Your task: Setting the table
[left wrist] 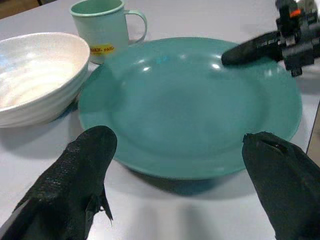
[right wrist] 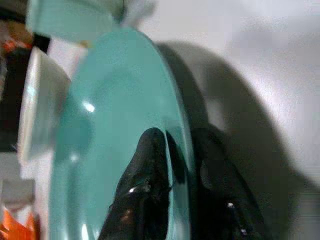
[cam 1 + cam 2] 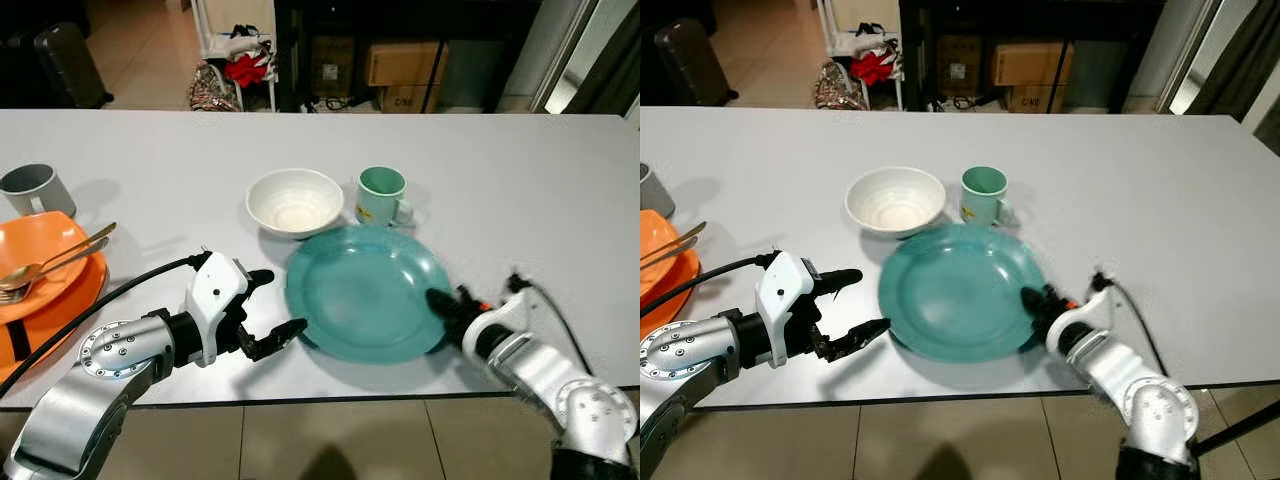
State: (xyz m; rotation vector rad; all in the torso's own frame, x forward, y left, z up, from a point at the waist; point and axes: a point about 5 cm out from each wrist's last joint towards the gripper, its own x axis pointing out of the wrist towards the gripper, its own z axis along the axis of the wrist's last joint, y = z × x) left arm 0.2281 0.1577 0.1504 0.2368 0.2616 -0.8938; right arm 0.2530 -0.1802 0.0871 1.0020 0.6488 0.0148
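Observation:
A teal plate point(image 3: 365, 290) lies near the table's front edge. My right gripper point(image 3: 440, 318) is shut on the plate's right rim, one finger over the rim point(image 2: 145, 185) and one under it. My left gripper point(image 3: 275, 308) stands open just left of the plate, its fingertips point(image 1: 85, 165) pointing at the plate's edge point(image 1: 190, 170) without touching it. Behind the plate sit a white bowl point(image 3: 294, 201) and a teal mug point(image 3: 382, 195), close to the plate's far rim.
At the far left an orange plate point(image 3: 40, 275) carries a gold spoon and fork point(image 3: 50, 265), with a grey mug point(image 3: 35, 189) behind it. The white table point(image 3: 520, 180) runs wide to the right. Boxes and bags stand on the floor beyond.

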